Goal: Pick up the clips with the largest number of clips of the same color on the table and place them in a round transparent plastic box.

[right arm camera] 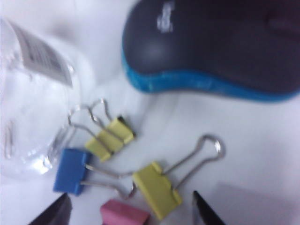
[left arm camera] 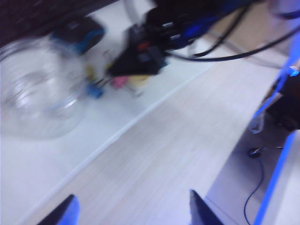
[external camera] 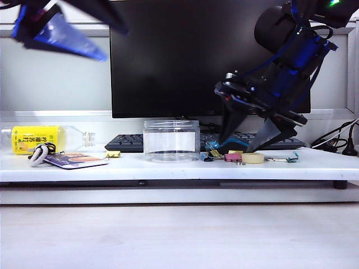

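Three yellow clips (right arm camera: 110, 138), one box (external camera: 171, 140)

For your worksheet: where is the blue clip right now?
In the right wrist view, the blue clip lies on the white table, beside the round transparent plastic box, with yellow clips and a pink clip close by.

Bright, even light washes the white shelf (external camera: 168, 167), with only faint shadows under things. The exterior view is sharp except the left gripper (external camera: 59, 31), smeared at the top corner. The left wrist view is motion-blurred throughout. The right wrist view is soft, the round transparent plastic box (right arm camera: 33, 98) glaring white.
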You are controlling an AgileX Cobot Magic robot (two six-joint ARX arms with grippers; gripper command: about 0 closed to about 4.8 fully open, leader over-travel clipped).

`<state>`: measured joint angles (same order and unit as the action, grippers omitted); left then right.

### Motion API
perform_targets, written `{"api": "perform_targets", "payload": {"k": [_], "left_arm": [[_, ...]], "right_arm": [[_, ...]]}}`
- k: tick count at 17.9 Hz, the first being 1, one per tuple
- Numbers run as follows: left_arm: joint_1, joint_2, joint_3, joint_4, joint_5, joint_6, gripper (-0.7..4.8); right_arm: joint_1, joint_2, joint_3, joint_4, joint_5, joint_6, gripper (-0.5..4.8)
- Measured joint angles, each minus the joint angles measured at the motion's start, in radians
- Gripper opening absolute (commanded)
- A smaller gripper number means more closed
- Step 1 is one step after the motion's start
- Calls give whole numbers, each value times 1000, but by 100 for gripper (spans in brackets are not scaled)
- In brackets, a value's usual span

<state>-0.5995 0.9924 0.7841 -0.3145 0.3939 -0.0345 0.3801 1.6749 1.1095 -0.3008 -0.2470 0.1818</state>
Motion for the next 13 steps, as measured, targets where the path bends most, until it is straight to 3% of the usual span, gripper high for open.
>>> {"api": "perform_targets", "payload": {"k": [3, 7, 11, 13], "left_arm": [[-92, 0, 0, 72, -46, 0, 313], [-148, 0, 0, 138, -61, -16, 313], [-146, 0, 0, 147, -61, -43, 313], [-146, 0, 0, 148, -61, -49, 313]], "right_arm": [[0, 6, 0, 13, 6, -1, 317], [0, 21, 0, 31, 23, -6, 316], [0, 35, 0, 43, 46, -26, 314], [0, 46, 5, 58, 55, -27, 272]]}}
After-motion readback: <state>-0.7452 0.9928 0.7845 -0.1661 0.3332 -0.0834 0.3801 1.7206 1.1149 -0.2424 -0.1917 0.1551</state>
